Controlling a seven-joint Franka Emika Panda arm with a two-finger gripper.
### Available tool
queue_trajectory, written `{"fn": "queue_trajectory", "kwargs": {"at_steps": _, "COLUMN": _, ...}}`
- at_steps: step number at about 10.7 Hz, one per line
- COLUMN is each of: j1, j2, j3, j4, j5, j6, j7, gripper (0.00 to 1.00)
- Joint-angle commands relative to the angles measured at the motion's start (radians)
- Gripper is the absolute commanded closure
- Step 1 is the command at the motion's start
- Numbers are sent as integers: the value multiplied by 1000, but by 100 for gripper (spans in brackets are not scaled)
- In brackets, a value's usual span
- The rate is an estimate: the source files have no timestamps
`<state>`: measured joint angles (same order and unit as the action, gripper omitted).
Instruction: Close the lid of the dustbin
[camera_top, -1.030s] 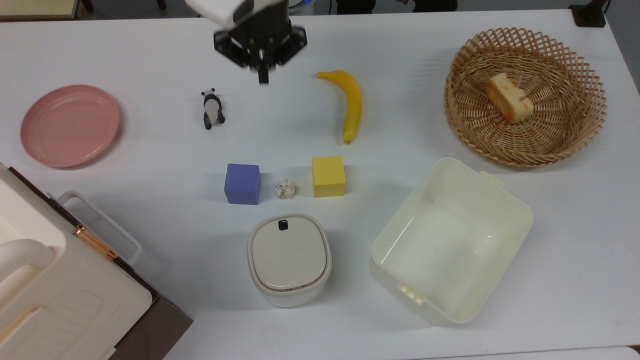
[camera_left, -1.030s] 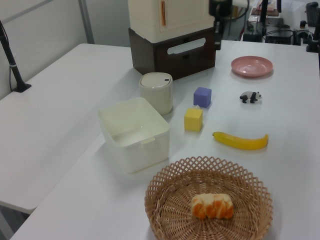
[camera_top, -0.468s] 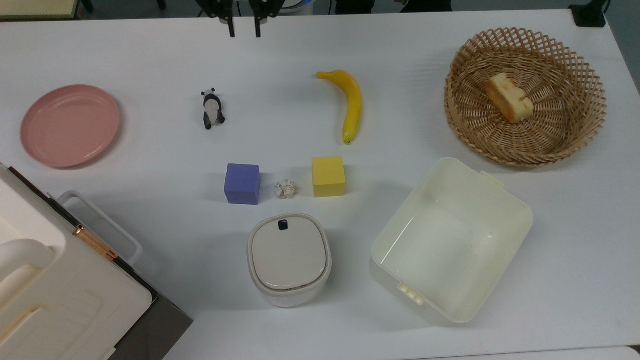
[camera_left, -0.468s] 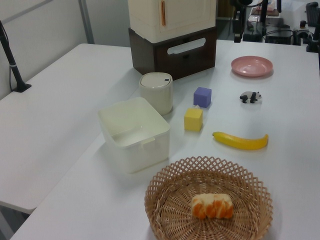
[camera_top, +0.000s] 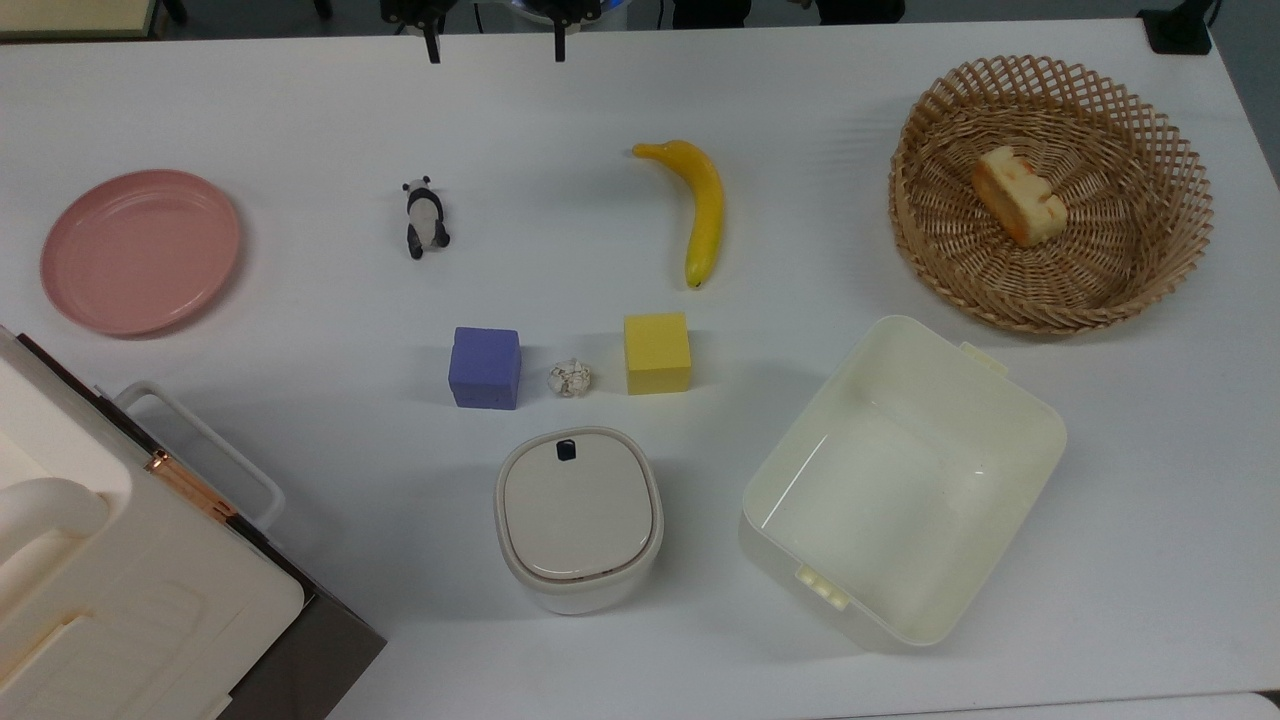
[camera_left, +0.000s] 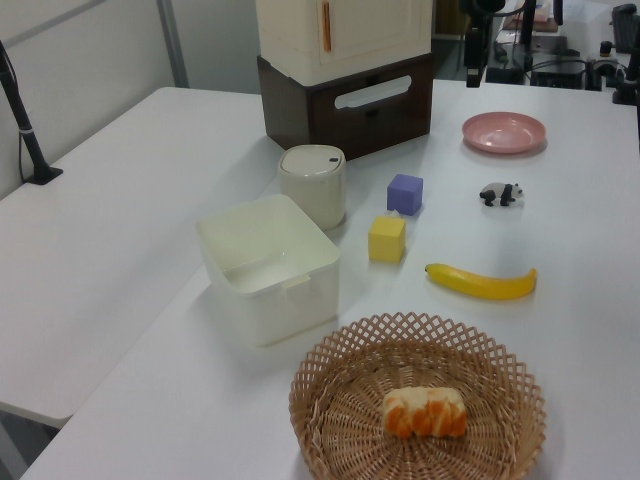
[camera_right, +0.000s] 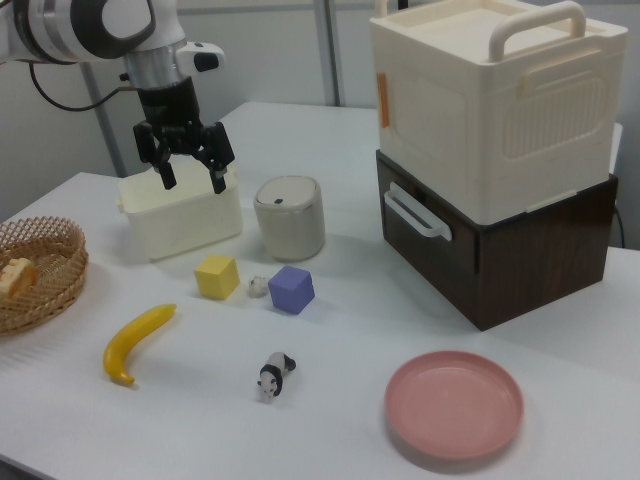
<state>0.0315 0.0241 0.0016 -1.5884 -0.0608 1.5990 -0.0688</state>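
The dustbin (camera_top: 578, 520) is standing on the white worktop (camera_top: 300, 300) with its lid (camera_top: 577, 503) lying flat on top, the black latch mark facing 12 o'clock in the top view. A purple cube (camera_top: 485, 367), a small crumpled ball (camera_top: 570, 378) and a yellow cube (camera_top: 657, 353) are sitting just beyond it, and a cream tub (camera_top: 900, 480) is resting at its 3 o'clock. The pincer (camera_right: 190, 170) is hanging in the air well apart from the dustbin, fingers (camera_right: 219, 176) spread wide, gripping nothing.
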Motion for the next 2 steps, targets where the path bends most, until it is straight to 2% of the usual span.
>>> {"fn": "queue_trajectory", "kwargs": {"at_steps": 1, "j1": 5, "j2": -33, "j3": -3, "j4": -27, "j5": 10, "j6": -21, "j7": 17, "gripper": 0}}
{"fn": "queue_trajectory", "kwargs": {"at_steps": 2, "j1": 5, "j2": -33, "j3": -3, "j4": -27, "j5": 10, "j6": -21, "j7": 17, "gripper": 0}}
